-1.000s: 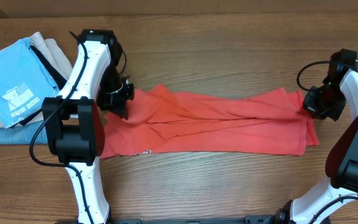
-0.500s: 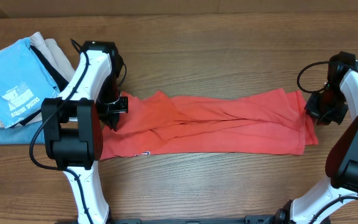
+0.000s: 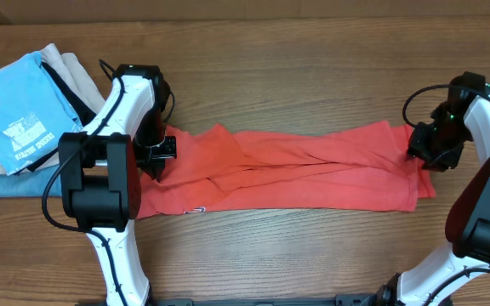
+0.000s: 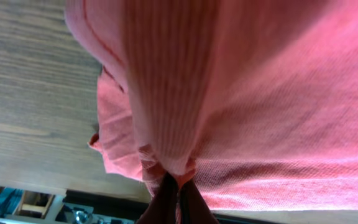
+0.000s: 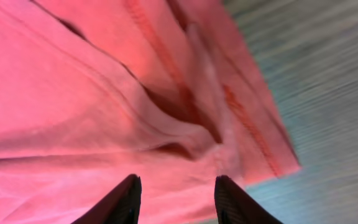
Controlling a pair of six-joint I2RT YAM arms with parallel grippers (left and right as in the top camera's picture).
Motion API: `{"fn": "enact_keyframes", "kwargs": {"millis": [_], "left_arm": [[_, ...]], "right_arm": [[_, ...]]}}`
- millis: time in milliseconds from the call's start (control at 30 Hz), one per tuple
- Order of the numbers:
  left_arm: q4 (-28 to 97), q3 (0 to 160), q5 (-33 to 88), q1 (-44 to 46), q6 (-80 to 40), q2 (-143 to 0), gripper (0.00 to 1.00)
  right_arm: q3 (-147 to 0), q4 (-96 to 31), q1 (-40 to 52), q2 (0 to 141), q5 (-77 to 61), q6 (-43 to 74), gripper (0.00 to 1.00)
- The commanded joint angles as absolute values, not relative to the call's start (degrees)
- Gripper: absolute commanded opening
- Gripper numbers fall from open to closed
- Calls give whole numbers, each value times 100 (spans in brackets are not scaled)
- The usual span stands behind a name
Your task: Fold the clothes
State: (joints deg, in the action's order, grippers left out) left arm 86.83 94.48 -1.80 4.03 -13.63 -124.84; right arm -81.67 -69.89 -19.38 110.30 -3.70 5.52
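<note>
- The red T-shirt (image 3: pixel 304 174) lies on the tabletop (image 3: pixel 313 76) as a long, creased band that runs from left to right.
- The left fingers (image 4: pixel 165 205) are pressed together on a small pleat of cloth at the left end of the band.
- The right fingers (image 5: pixel 120 200) stand apart over the right end, close to the stitched hem. They seem to hold nothing, though this view is blurred.
- The cloth looks light and soft. I judge it will sag and wrinkle when lifted.
- A good hold is at the hem corners or on a seam, pinching both layers together.
- A pile of folded garments (image 3: pixel 24 119) rests at the far left, apart from the T-shirt.
</note>
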Motion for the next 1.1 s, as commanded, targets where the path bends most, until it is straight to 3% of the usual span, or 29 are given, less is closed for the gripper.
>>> {"fn": "enact_keyframes", "kwargs": {"millis": [0, 267, 400, 1067], "left_arm": [[8595, 9424, -187, 377, -1505, -12331, 4], [8525, 9424, -187, 377, -1503, -12331, 4], [8519, 9424, -187, 377, -1503, -12331, 4], [8523, 9424, -185, 377, -1503, -12331, 4]], "right_arm": [[-7970, -6785, -1935, 10857, -652, 401, 42], [-7714, -6366, -1890, 10881, -676, 384, 41], [-7675, -6379, -1881, 11019, -703, 270, 36], [-7693, -5690, -1881, 11159, -607, 139, 37]]}}
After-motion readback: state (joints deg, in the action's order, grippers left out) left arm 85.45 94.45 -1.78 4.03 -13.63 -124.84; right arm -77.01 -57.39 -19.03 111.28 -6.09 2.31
